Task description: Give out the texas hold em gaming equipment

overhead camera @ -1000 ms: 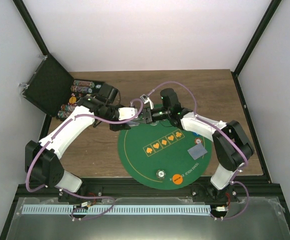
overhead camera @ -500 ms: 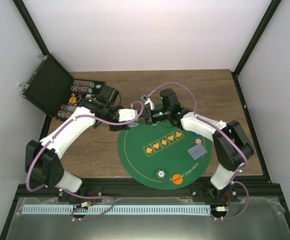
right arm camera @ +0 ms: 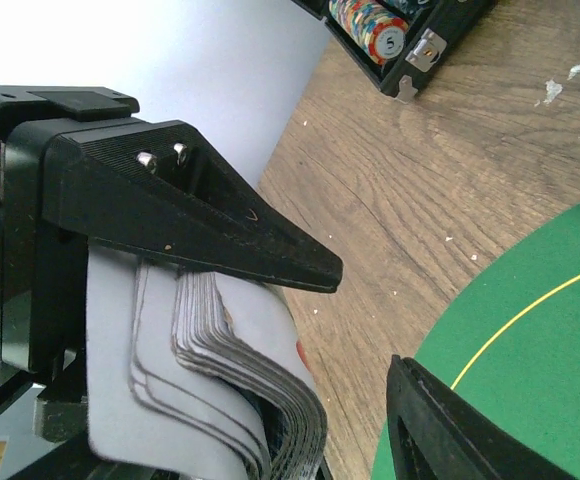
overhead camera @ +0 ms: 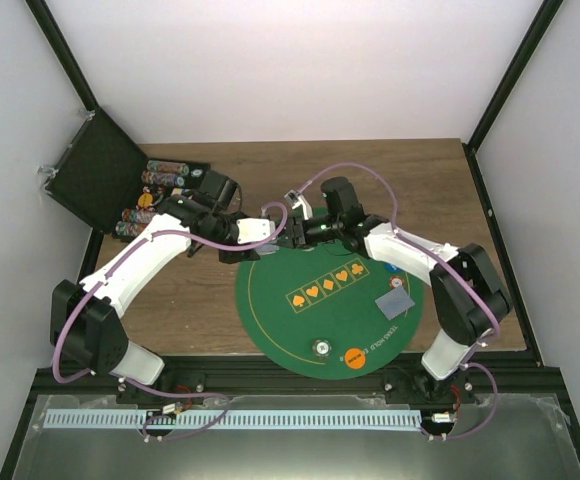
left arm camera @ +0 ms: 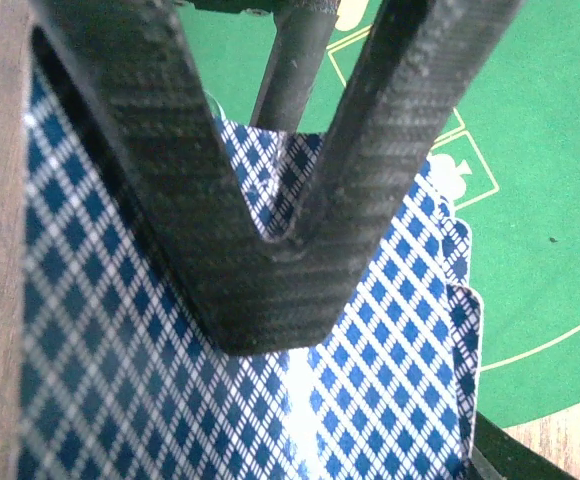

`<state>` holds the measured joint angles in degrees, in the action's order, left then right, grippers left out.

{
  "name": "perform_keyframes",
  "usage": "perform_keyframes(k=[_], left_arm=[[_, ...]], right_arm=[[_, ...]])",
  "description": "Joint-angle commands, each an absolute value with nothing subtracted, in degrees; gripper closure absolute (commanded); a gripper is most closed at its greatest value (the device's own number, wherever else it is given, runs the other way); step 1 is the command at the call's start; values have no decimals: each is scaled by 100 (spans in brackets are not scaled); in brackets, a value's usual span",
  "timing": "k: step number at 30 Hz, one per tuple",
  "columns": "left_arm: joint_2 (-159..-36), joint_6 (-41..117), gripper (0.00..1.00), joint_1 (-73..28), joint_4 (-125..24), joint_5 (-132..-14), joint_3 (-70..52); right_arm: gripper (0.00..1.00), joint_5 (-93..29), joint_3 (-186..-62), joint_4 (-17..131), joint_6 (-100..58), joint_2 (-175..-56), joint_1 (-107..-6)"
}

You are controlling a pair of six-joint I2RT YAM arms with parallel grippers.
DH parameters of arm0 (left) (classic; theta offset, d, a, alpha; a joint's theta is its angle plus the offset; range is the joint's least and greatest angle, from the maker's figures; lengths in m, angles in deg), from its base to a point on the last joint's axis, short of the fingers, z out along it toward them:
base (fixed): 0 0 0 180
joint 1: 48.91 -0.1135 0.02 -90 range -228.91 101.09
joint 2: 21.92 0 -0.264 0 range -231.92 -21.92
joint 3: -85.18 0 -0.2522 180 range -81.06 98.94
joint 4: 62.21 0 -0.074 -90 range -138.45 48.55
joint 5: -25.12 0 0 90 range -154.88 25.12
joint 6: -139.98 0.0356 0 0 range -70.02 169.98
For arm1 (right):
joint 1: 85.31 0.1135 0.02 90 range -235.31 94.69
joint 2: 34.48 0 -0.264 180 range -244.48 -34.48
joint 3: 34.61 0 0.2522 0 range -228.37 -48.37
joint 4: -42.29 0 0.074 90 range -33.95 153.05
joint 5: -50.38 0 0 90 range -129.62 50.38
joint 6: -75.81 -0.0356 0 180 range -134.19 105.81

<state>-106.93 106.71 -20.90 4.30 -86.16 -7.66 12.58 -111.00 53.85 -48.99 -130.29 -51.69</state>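
Working down from the green felt mat [overhead camera: 320, 310], we see the right gripper [right arm camera: 368, 318] has edged closer over the last 1 second to the left gripper [left arm camera: 270, 300], which stays part open with the deck of cards [left arm camera: 110, 380] held between its fingers at the mat's far edge. The right fingers [right arm camera: 250, 240] stand apart beside the fanned card edges, gripping nothing, so we judge a card is about to be drawn.

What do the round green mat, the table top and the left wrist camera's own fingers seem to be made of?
Mat: probably felt-like fabric, matte green with printed gold lines. Table top: wood or wood-look laminate, with brown grain streaks and low sheen. Left fingers: likely black 3D-printed plastic, with fine layer ridges.
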Motion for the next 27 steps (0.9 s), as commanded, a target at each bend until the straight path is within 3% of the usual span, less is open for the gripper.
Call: perform_keyframes(k=[1, 10, 22, 27], left_arm=[[-10647, 10799, 48, -2078, 435, -8861, -813], [-10655, 10780, 47, -2104, 402, -8860, -812], [-10657, 10780, 47, -2131, 376, -8833, -838], [-10656, 10771, 47, -2140, 361, -8843, -885]], right_arm=[[48, 931, -11306, 5649, -4720, -12805, -5268], [63, 900, -11314, 5774, -4653, -12667, -5279], [61, 651, -11407, 6147, -4512, -12462, -5279], [71, 567, -11453, 6312, -4488, -12407, -5278]])
